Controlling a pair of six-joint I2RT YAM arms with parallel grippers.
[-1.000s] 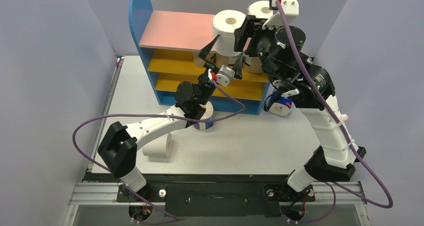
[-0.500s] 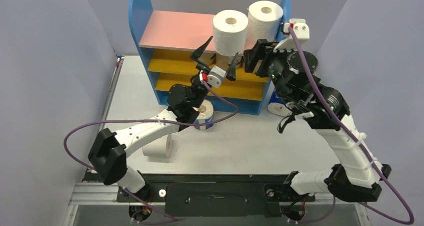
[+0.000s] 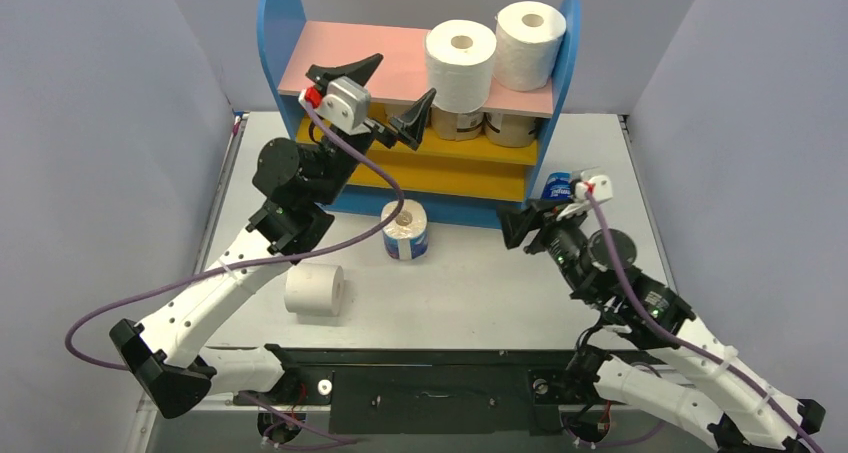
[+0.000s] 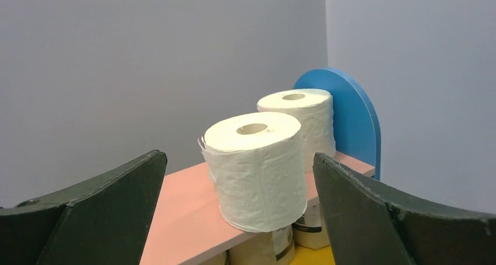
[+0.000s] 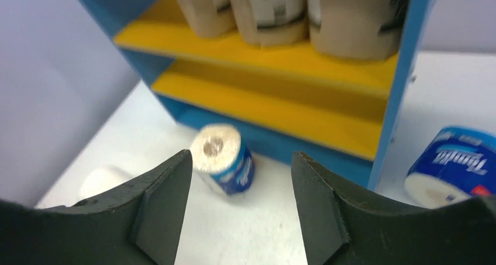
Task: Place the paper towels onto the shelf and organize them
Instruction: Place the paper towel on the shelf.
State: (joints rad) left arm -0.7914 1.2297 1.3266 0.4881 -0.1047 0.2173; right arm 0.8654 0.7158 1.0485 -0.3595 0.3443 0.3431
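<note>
The shelf (image 3: 340, 58) holds two white paper towels (image 3: 461, 65) (image 3: 528, 43) upright at the right end of its pink top. Tan rolls (image 3: 460, 123) stand on the upper yellow board. My left gripper (image 3: 375, 98) hangs open before the top board, left of the nearer white roll (image 4: 254, 168), empty. My right gripper (image 3: 515, 223) is well above the table near the shelf's right foot, open and empty. A blue-and-white roll (image 3: 405, 230) stands in front of the shelf, also ahead of the right gripper (image 5: 241, 157). One more blue-printed roll (image 5: 453, 165) lies right of the shelf.
A plain white roll (image 3: 315, 289) lies on its side on the table (image 3: 480, 283) at the near left. Grey walls close in both sides and the back. The lower yellow board (image 5: 263, 104) is bare. Purple cables loop off both arms.
The right gripper moved away from the white roll at the top's right end and dropped lower. The left gripper rose and swung left along the shelf front.
</note>
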